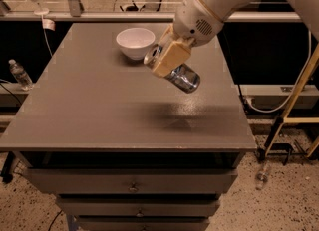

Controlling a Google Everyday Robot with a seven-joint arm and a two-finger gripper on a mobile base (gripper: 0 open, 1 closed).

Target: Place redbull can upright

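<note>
My gripper (168, 58) is shut on the redbull can (183, 78), a slim silver-and-blue can. It holds the can in the air above the middle-right of the grey table (89, 105), tilted, with the pull-tab top (152, 54) up and to the left and the base down and to the right. The tan fingers (169, 59) cover the can's middle. The can's shadow lies on the table below it.
A white bowl (135, 42) stands at the back of the table, just left of the gripper. The table has drawers below. A plastic bottle (19, 73) stands left of the table, and another lies on the floor at the right (261, 175).
</note>
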